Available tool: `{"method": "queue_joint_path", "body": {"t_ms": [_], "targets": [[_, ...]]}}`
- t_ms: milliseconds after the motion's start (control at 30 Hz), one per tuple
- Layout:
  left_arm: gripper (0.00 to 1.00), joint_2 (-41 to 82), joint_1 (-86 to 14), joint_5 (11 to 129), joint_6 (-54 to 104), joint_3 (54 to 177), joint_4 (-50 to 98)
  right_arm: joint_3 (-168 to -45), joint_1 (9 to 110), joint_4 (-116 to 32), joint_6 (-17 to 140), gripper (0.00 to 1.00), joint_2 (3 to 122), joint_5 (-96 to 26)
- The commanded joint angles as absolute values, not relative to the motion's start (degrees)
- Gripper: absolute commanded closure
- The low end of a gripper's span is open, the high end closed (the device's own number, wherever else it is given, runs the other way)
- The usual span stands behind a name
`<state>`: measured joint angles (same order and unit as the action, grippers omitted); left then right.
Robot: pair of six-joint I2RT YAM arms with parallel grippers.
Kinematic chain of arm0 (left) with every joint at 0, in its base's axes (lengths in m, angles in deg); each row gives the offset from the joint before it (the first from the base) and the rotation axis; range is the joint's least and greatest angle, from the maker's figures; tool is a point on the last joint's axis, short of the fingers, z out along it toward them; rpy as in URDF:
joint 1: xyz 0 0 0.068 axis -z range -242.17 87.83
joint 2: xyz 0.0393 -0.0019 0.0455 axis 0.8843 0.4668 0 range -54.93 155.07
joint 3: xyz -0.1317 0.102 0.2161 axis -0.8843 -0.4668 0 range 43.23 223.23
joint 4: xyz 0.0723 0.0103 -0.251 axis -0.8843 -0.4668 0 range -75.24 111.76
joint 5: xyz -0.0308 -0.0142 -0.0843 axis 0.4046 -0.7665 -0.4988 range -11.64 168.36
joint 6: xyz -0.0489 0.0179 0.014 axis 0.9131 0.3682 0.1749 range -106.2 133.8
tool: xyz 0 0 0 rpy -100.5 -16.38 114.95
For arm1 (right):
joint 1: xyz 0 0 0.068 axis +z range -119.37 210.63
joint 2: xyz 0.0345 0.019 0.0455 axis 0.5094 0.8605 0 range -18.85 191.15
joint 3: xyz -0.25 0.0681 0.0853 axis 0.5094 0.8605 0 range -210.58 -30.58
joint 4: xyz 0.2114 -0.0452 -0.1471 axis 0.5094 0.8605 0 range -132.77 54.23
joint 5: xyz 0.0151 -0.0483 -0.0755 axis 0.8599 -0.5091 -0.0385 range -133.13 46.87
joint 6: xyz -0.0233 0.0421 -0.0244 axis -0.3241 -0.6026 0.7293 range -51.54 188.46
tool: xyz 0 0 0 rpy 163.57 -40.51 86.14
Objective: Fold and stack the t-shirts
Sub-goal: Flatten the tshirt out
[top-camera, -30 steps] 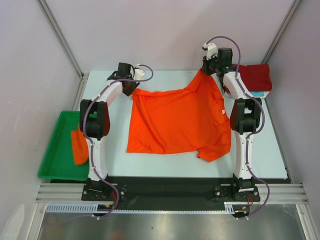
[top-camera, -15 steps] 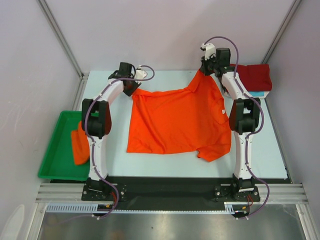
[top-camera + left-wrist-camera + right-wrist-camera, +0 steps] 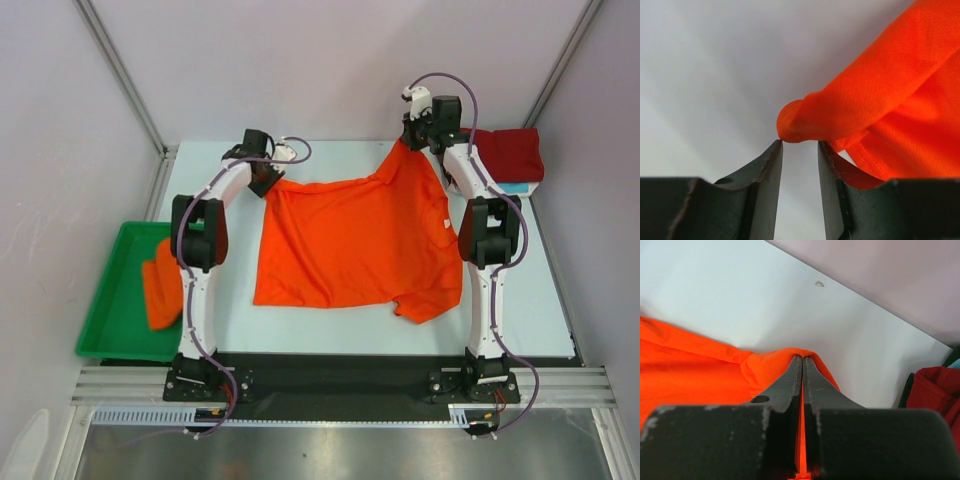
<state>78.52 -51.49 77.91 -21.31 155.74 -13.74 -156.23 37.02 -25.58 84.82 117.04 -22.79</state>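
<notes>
A bright orange t-shirt (image 3: pixel 350 240) lies spread flat in the middle of the table, its near right corner folded under. My left gripper (image 3: pixel 270 178) is at the shirt's far left corner; in the left wrist view its jaws (image 3: pixel 800 144) stand open, with the rolled cloth corner (image 3: pixel 805 122) just beyond the tips and not pinched. My right gripper (image 3: pixel 412 140) is shut on the shirt's far right corner and holds it slightly raised; the cloth (image 3: pixel 765 367) shows between the closed jaws (image 3: pixel 803 357). A dark red shirt (image 3: pixel 510 152) lies folded on a turquoise one (image 3: pixel 516 187) at the far right.
A green tray (image 3: pixel 110 300) sits off the table's left edge with another orange shirt (image 3: pixel 160 290) in it. The dark red shirt also shows at the right edge of the right wrist view (image 3: pixel 935 390). Walls close in the back and sides.
My left arm's wrist has shifted a little to the right, toward the shirt's far left corner. The right arm and the shirt have barely moved.
</notes>
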Motion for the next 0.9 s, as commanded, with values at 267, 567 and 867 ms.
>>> {"method": "queue_joint_path", "body": {"t_ms": [267, 567, 867], "targets": [[0.62, 82.35, -51.62, 78.18, -21.71, 163.82, -13.48, -157.85, 37.39, -28.36, 85.42, 1.00, 116.23, -23.97], [0.67, 82.80, -51.54, 79.59, -21.27, 164.17, -12.69, -157.93, 37.57, -28.44, 85.42, 1.00, 116.41, -24.23], [0.60, 82.97, -51.27, 78.97, -20.92, 164.34, -12.69, -158.02, 37.92, -28.53, 85.42, 1.00, 116.58, -24.32]]}}
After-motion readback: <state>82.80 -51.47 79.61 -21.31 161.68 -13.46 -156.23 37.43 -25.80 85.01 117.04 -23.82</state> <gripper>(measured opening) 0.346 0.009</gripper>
